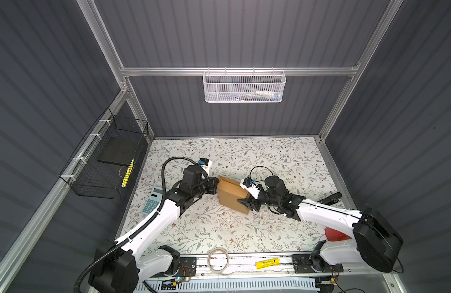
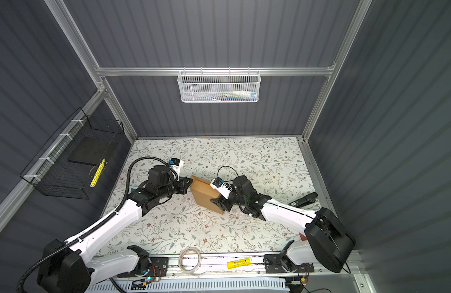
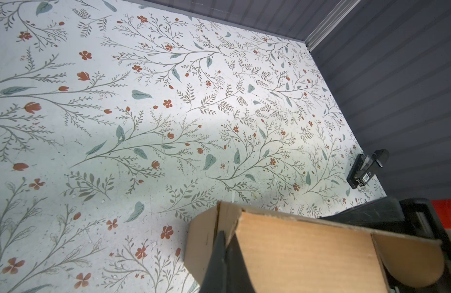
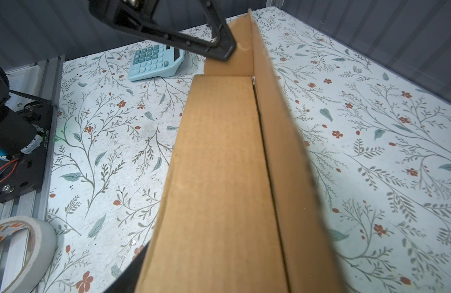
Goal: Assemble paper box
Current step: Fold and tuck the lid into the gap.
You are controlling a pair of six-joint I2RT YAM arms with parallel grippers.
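Mid-surface (image 1: 244, 233), the paper box (image 1: 230, 194) sits half-formed, with walls up, lid panel standing and end tab untucked. My left tool (image 1: 215, 186) is pinched closed on its left-edge end. My right tool (image 1: 248, 203) straddles the opposite end, and I can't tell whether it is clamping. I judge that closing and tucking the lid are left.

The paper box (image 1: 230, 194) sits between left tool (image 1: 217, 186) and right tool (image 1: 246, 204) (calculator (image 1: 153, 200) further left).
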